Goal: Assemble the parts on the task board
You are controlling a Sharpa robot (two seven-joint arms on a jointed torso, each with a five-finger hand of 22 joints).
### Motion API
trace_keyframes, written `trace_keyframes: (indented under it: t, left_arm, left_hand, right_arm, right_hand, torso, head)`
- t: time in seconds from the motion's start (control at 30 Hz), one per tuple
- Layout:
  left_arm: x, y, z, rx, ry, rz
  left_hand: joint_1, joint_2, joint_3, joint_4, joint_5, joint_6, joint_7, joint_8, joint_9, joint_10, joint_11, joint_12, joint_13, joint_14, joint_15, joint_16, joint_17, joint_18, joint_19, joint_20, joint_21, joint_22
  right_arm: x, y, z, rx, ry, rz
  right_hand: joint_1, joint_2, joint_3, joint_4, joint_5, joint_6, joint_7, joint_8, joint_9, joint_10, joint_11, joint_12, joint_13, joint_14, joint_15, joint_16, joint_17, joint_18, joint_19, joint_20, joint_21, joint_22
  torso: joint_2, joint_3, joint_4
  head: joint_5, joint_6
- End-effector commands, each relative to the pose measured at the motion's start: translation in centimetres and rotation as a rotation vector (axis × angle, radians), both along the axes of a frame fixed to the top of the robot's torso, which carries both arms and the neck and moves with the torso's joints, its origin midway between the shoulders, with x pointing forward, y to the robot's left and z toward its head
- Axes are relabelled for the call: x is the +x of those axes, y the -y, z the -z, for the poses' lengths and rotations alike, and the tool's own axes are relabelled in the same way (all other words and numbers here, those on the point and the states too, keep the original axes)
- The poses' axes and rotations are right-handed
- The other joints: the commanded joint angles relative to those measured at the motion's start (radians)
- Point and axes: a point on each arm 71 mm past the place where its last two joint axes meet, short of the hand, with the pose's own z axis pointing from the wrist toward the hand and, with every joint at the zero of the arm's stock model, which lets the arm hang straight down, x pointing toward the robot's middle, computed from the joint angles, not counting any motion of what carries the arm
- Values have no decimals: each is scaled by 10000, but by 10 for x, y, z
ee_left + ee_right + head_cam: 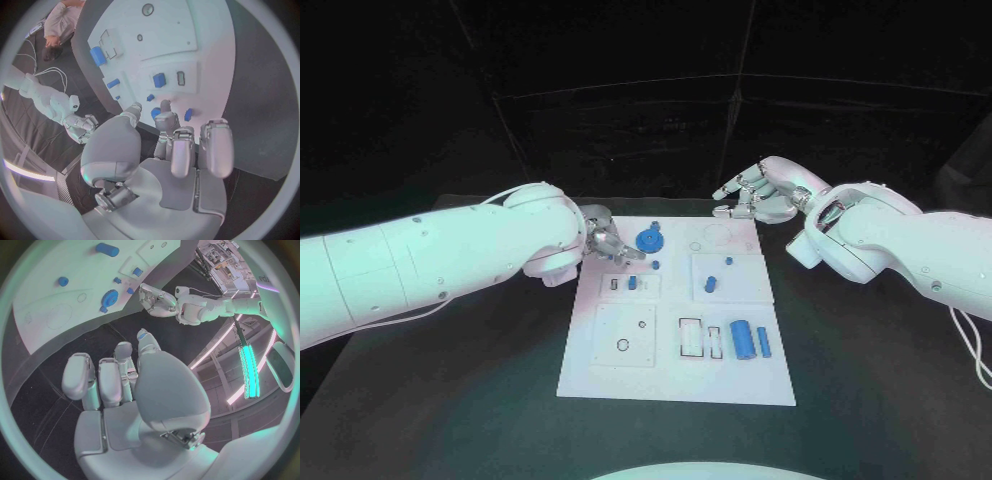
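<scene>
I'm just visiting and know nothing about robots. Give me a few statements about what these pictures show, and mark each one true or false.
1. The left hand is at the far left part of the task board, beside a round blue part. True.
2. The right hand is gripping a blue part. False: it holds nothing and hangs past the board's far edge.
3. Two long blue parts lie side by side near the board's front right. True.
4. The task board is black and sits on a white table. False: the board is white and the table is black.
5. The right hand rests flat on the middle of the board. False: it is off the board, at its far right corner.
</scene>
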Motion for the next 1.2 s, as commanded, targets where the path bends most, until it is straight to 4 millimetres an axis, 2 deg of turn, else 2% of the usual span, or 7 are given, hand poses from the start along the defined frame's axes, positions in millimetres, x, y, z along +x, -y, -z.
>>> trace_keyframes:
  t: [0.03,0.23,0.43,0.7,1.03,1.2]
  left_arm:
    - [4,-6,-10,58,-746,240]
    - [28,-22,-27,598,-1190,171]
    - [49,-30,-29,918,-1336,-129]
    - [65,-31,-13,1332,-1509,-270]
    - [67,-25,12,1386,-1759,-259]
    - [67,-22,18,1366,-1618,-229]
  left_hand:
    - [199,12,-205,60,-183,-113,22,-84,-95,-135,36,-137,-174,1038,118,32,2635,90,161,60,-131,133]
    - [499,187,-490,130,-210,-142,73,-151,-241,-286,87,-279,-380,1038,165,32,2635,152,56,117,-363,-139]
    - [691,349,-686,196,-221,-212,120,-232,-366,-423,127,-424,-583,1038,199,32,2635,179,8,149,-481,-266]
    - [837,461,-840,237,-223,-245,155,-300,-475,-506,158,-509,-714,1038,228,32,2635,187,-5,178,-526,-303]
    - [856,535,-938,302,-229,-202,155,-305,-523,-495,161,-484,-710,1038,234,32,2635,181,10,187,-508,-270]
    - [875,564,-982,323,-228,-177,151,-304,-544,-482,160,-465,-702,1038,235,32,2635,174,25,191,-483,-234]
  right_arm:
    - [1,-2,-1,-1,42,-104]
    - [1,-2,-1,-6,31,-103]
    - [1,-3,-1,8,42,-134]
    - [0,-6,-1,28,52,-198]
    - [0,-9,-1,64,98,-252]
    - [0,-9,-1,68,107,-259]
  right_hand:
    - [-111,-25,-50,18,-62,28,-11,44,8,-47,6,-43,-6,236,-52,-46,-8,153,-72,-24,-57,-8]
    - [-111,-25,-50,18,-62,28,-11,44,8,-47,6,-43,-6,236,-52,-46,-8,153,-72,-24,-57,-8]
    - [-120,-17,-58,24,-54,25,-11,42,7,-46,5,-41,-7,235,-51,-54,-13,154,-75,-23,-63,-14]
    - [-107,-6,-55,17,-38,21,-12,41,7,-49,3,-46,-14,234,-52,-60,-16,153,-71,-23,-63,-11]
    - [-91,4,-52,10,-20,18,-13,40,6,-48,1,-42,-12,234,-54,-64,-17,154,-75,-23,-70,-19]
    - [-91,4,-52,10,-20,18,-13,40,6,-48,1,-42,-12,234,-54,-64,-17,154,-75,-23,-70,-19]
  torso:
    - [19,15,-13]
    - [8,8,9]
    - [54,-13,-24]
    - [156,-28,-95]
    - [168,-31,-100]
    - [153,-14,-99]
  head:
    - [35,38]
    - [32,80]
    - [80,134]
    - [148,218]
    - [158,185]
    - [149,162]
